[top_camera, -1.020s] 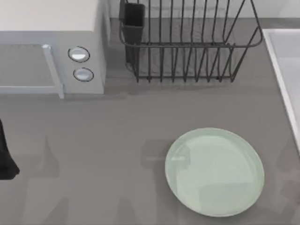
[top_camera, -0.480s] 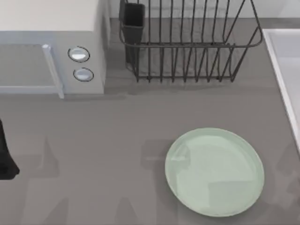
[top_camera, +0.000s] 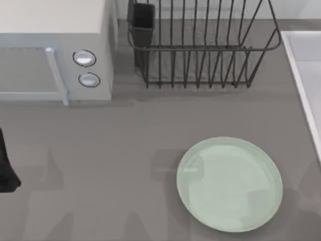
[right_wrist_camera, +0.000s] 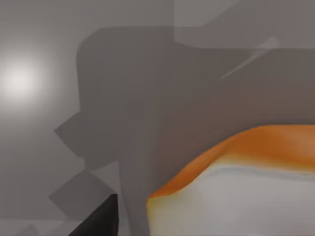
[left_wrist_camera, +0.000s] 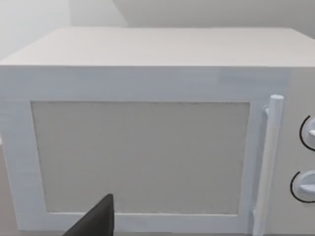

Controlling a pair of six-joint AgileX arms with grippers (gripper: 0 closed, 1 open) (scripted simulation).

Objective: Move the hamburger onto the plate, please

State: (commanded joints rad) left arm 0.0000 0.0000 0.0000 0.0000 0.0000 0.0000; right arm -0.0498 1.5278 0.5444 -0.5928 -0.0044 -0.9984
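- One large round pale mint-green plate, smooth and glossy with a shallow raised rim, lies on the grey table toward the top view's right; nothing rests on it
- One orange-brown hamburger with a pale underside sits very close before the right wrist camera, above the grey surface; whether it is held I cannot tell
- One dark finger of the right gripper juts in just beside the hamburger; whether the fingers stand apart or together I cannot tell
- One white box-shaped microwave stands at the table's far left, with one vertical bar handle and two round knobs; its door is closed
- One dark wire dish rack stands at the far edge, right of the microwave
- The left arm sits at the top view's left edge; one dark finger of the left gripper points toward the microwave door; apart or together, I cannot tell
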